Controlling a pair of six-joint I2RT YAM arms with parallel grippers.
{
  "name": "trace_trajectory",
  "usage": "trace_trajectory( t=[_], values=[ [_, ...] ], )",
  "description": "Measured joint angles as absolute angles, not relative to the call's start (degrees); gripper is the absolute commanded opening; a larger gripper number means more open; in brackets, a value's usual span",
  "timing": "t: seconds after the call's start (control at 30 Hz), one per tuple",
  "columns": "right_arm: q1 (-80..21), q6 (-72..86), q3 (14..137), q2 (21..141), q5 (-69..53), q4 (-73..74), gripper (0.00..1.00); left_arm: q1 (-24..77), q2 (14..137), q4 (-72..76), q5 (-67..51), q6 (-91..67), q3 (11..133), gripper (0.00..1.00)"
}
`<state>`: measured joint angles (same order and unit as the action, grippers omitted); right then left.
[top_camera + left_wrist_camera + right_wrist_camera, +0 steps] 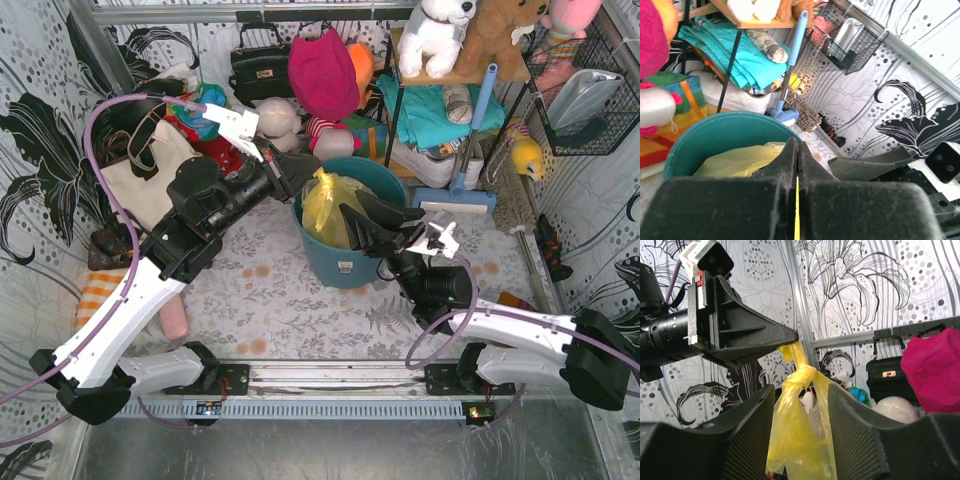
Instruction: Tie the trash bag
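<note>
The trash bag [328, 205] is thin yellow plastic and sits in the teal bin [338, 268] at the table's middle. Its top is drawn up into a knot [803, 374], with white paper showing through below. My left gripper [308, 172] is shut on the strip of bag above the knot; in the left wrist view the left gripper [798, 142] shows a yellow sliver pinched between its fingers. My right gripper [352, 205] is open over the bin. In the right wrist view the right gripper [801, 390] has its fingers on either side of the bag [795, 440], just below the knot, with gaps at both pads.
Behind the bin are a black handbag [258, 62], a pink cloth [322, 72] and a shelf with soft toys [440, 35] and teal cloths. A blue-handled brush [470, 140] leans at the right. A wire basket [585, 95] hangs on the right wall.
</note>
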<state>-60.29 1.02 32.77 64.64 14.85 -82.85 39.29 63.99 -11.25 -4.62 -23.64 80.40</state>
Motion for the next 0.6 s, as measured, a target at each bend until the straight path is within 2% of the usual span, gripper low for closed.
trace_trajectory(
  t=[0.13, 0.27, 0.4, 0.6],
  values=[
    [-60.3, 5.6, 34.5, 60.2, 15.4, -72.1, 0.56, 39.3, 64.0, -9.6, -6.5, -23.4, 80.3, 0.00],
    [-60.3, 11.9, 42.1, 58.5, 16.8, -54.7, 0.59, 39.3, 64.0, -9.3, -6.3, -23.2, 79.9, 0.00],
    [-60.3, 18.4, 48.4, 57.4, 17.1, -39.5, 0.58, 39.3, 64.0, -8.8, -6.0, -22.9, 78.8, 0.00],
    [-60.3, 25.0, 50.9, 57.7, 16.0, -26.9, 0.51, 39.3, 64.1, -8.4, -6.2, -22.7, 78.5, 0.00]
  ],
)
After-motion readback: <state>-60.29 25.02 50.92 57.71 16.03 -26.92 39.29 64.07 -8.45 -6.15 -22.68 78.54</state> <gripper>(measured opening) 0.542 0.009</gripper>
